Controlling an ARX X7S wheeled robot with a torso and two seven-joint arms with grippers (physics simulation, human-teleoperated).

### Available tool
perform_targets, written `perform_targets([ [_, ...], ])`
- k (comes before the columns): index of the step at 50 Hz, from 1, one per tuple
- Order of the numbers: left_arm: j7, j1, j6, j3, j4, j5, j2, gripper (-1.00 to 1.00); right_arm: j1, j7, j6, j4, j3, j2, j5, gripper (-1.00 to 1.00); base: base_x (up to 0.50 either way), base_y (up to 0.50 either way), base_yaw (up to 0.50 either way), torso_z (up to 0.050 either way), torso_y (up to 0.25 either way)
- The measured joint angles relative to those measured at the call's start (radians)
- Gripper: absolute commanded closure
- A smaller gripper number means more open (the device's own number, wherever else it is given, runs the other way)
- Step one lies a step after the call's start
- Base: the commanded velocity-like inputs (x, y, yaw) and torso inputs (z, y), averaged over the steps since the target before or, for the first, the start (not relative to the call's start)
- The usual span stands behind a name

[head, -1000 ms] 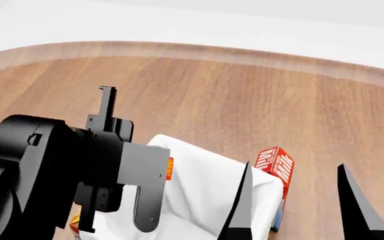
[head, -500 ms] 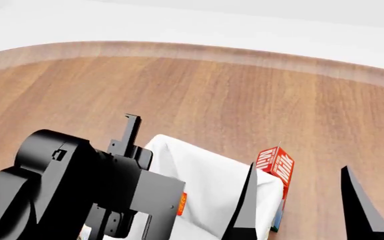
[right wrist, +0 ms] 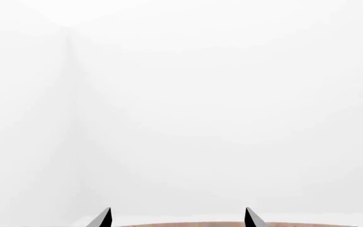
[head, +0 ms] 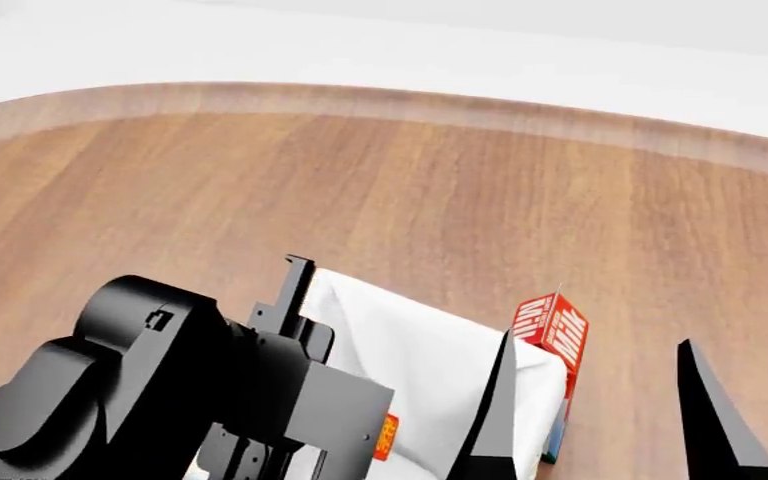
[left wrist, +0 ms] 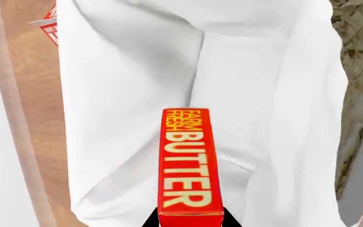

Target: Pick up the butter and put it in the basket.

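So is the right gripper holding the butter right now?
No, the butter is clamped in the left gripper over the basket's white liner; the right gripper is open and empty.

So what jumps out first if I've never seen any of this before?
Probably the red butter box, held in the left arm's fingers right over the white cloth-lined basket. From the head camera, the bulky black left arm covers much of that basket, with a red milk carton beside it.

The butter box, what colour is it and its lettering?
The butter is red with yellow-orange lettering, clearest in the left wrist view.
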State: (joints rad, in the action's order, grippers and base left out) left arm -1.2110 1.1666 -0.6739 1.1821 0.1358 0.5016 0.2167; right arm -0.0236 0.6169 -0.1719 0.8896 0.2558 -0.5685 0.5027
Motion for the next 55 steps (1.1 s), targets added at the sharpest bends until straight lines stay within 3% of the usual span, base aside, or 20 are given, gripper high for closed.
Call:
perform_targets([
  [23,0.041,-0.014,0.040,0.016,0.067,-0.025,-0.018,1.00,0.002,-0.002,0.008,-0.015,0.006,-0.001,0.001,-1.00,0.00,0.00,0.00,0.000,0.001],
  [24,0.043,-0.014,0.038,0.016,0.068,-0.025,-0.019,-1.00,0.002,-0.002,0.008,-0.015,0.006,-0.001,0.000,-1.00,0.00,0.00,0.00,0.000,0.000],
  [55,0.018,0.005,-0.038,0.025,-0.002,0.003,0.011,-1.00,0.009,0.002,0.005,-0.012,0.025,-0.002,-0.006,-1.00,0.00,0.00,0.00,0.000,0.000],
])
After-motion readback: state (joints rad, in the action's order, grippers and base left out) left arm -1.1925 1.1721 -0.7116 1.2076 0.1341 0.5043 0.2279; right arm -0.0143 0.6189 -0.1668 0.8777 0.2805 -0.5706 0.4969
